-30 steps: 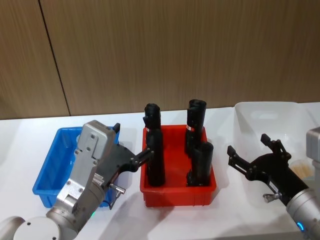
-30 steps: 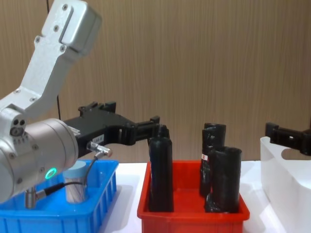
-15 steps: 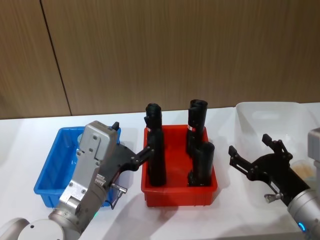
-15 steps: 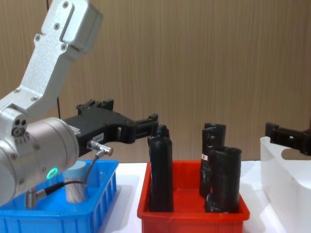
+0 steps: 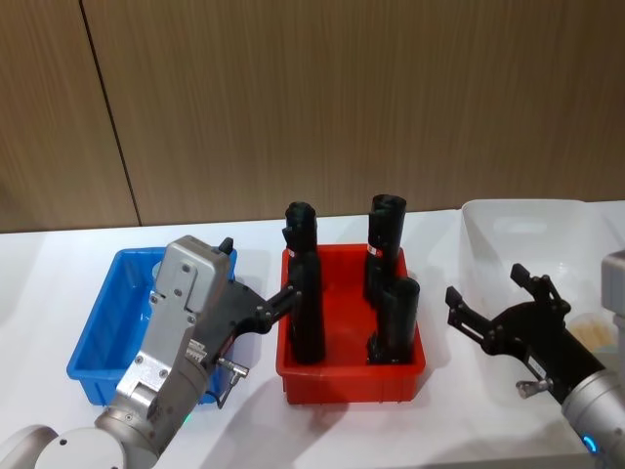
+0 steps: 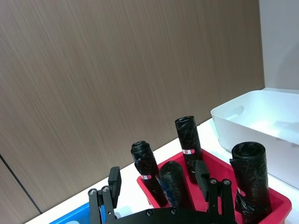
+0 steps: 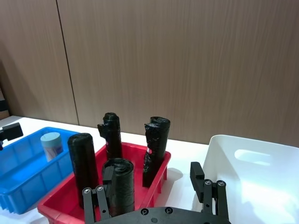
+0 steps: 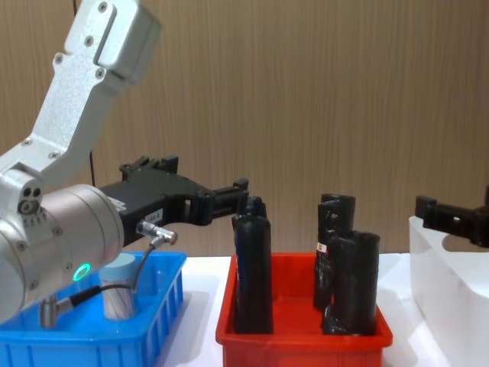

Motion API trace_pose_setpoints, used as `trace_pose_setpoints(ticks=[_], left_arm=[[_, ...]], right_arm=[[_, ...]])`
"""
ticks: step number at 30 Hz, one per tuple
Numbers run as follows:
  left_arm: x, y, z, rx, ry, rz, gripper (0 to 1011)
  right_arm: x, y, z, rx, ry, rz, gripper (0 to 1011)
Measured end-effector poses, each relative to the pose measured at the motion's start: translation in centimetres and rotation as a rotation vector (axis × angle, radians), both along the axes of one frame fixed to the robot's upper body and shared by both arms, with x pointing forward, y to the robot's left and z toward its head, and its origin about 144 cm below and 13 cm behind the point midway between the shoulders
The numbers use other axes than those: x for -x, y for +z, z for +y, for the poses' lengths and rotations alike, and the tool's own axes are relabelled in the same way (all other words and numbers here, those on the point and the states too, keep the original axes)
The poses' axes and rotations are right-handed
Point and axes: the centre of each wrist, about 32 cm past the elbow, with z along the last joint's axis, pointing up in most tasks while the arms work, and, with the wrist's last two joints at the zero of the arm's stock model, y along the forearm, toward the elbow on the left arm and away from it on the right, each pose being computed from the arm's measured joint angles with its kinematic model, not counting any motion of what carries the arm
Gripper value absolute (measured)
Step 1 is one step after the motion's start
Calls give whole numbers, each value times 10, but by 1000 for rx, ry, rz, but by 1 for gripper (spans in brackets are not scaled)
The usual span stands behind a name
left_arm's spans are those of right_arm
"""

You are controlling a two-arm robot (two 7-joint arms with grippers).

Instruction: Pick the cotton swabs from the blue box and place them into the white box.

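Cotton swabs point(image 8: 118, 287) sit in blue box point(image 5: 88, 337); left gripper point(image 5: 259, 271), right gripper point(image 5: 485, 283): fingers spread, empty.

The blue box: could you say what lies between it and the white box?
Head view: a red bin of black rolls separates blue box from white box.

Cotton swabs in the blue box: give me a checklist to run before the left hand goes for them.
1. Cotton swabs tub upright in the blue box: ok.
2. Left hand open and empty: ok.
3. Left hand lined up over the tub: not ok, it points toward the red bin.
4. Its fingertip clear of the nearest black bottle: cannot tell.
5. White box open-topped, right hand open near it: ok.
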Motion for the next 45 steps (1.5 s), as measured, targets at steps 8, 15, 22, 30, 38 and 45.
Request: trace_pose_setpoints(ticks=[8, 15, 22, 30, 38, 45], left_arm=[[0, 0, 0, 0, 0, 1, 1004], [0, 0, 0, -1, 0, 1, 1004], [0, 0, 0, -1, 0, 1, 1004], [0, 0, 0, 0, 0, 1, 1004], [0, 0, 0, -1, 0, 1, 1004], [0, 0, 0, 0, 0, 1, 1004]], right_arm=[[-2, 1, -4, -6, 45, 37, 1002], [-9, 2, -7, -5, 100, 76, 1002], [-19, -1, -10, -3, 137, 108, 1002], [-35, -6, -8, -3, 163, 134, 1002], [-49, -10, -5, -1, 181, 152, 1002], [-60, -13, 0, 3, 198, 165, 1002]])
